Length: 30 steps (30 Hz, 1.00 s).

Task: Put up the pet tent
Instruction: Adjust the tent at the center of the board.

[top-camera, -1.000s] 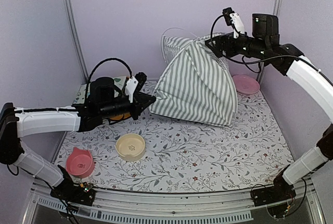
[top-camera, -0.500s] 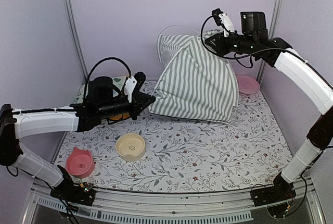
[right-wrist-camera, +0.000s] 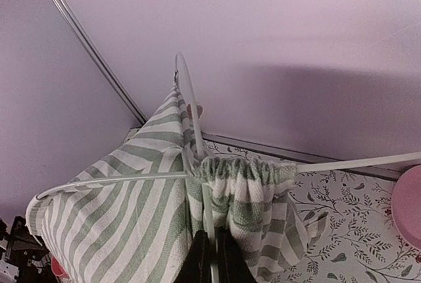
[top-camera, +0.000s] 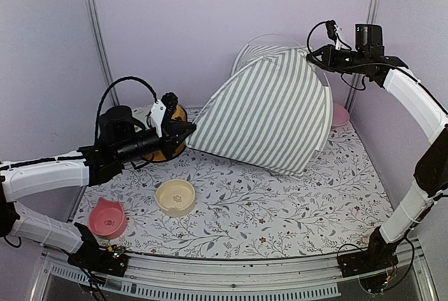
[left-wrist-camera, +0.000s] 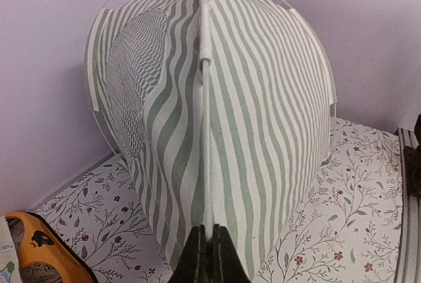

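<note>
The pet tent [top-camera: 269, 115], grey-green and white striped, stands stretched wide at the back of the table, leaning to the right. My left gripper [top-camera: 187, 130] is shut on its low left corner. In the left wrist view the jaws [left-wrist-camera: 210, 231] pinch the foot of a thin white pole [left-wrist-camera: 205, 118] that runs up the fabric. My right gripper [top-camera: 313, 54] is at the tent's top right. In the right wrist view it [right-wrist-camera: 212, 235] is shut on a white pole just below the gathered fabric collar [right-wrist-camera: 240, 171], where the poles cross.
An orange object [top-camera: 170, 145] sits just behind my left gripper. A cream bowl [top-camera: 176, 197] and a pink bowl [top-camera: 108, 218] lie front left. A pink plate [top-camera: 341, 114] peeks out behind the tent at the right. Walls close in at the back and on both sides.
My right gripper has shut on the pole at the tent's top and moved right. My left arm has drawn back left with the corner. The tent has spread somewhat wider.
</note>
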Each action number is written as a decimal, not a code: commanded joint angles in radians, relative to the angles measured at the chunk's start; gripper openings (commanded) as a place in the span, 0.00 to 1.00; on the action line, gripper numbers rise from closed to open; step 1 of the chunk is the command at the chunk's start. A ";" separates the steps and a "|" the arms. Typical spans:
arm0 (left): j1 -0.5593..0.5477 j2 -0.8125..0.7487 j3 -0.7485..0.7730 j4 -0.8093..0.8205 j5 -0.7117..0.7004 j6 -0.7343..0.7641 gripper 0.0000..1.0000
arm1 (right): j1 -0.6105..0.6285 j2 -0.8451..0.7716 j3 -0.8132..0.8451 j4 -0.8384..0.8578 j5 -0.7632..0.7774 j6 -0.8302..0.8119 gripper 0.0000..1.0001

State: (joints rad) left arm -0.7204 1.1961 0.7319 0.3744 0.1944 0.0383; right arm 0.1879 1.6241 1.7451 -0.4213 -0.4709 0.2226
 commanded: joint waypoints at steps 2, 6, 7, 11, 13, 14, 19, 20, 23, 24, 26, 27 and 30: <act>0.011 -0.046 0.013 0.024 0.001 0.034 0.00 | -0.036 -0.058 -0.019 0.045 0.085 0.034 0.20; 0.040 -0.068 0.029 -0.011 0.019 0.045 0.00 | -0.023 -0.118 -0.019 0.027 0.062 -0.031 0.51; 0.051 -0.073 0.034 -0.018 0.027 0.047 0.00 | -0.024 -0.133 -0.017 0.018 0.054 -0.055 0.58; 0.109 -0.097 0.066 -0.060 0.124 0.062 0.00 | -0.022 -0.188 0.001 0.003 0.026 -0.138 0.76; 0.140 -0.109 0.082 -0.076 0.188 0.069 0.00 | -0.022 -0.200 0.013 0.011 0.018 -0.183 0.83; 0.154 -0.116 0.090 -0.080 0.218 0.070 0.00 | -0.022 -0.199 0.038 0.008 0.004 -0.210 0.85; 0.225 -0.136 0.127 -0.117 0.360 0.071 0.00 | -0.022 -0.123 0.166 -0.044 -0.095 -0.369 0.92; 0.236 -0.136 0.137 -0.131 0.379 0.073 0.00 | -0.022 -0.104 0.189 -0.057 -0.110 -0.394 0.93; 0.250 -0.142 0.154 -0.170 0.408 0.082 0.00 | -0.022 -0.042 0.262 -0.098 -0.160 -0.466 0.94; 0.253 -0.147 0.154 -0.175 0.411 0.081 0.00 | -0.022 -0.025 0.282 -0.112 -0.183 -0.491 0.94; 0.259 -0.157 0.153 -0.173 0.412 0.071 0.00 | -0.022 0.002 0.306 -0.159 -0.237 -0.517 0.94; 0.262 -0.161 0.153 -0.174 0.412 0.067 0.00 | -0.022 0.008 0.304 -0.184 -0.259 -0.530 0.94; 0.269 -0.167 0.153 -0.175 0.422 0.060 0.00 | -0.022 -0.010 0.242 -0.237 -0.299 -0.582 0.94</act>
State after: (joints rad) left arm -0.4713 1.0618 0.8501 0.1535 0.5724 0.1043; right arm 0.1635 1.6192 2.0262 -0.5426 -0.6685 -0.2569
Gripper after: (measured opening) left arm 0.038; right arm 0.938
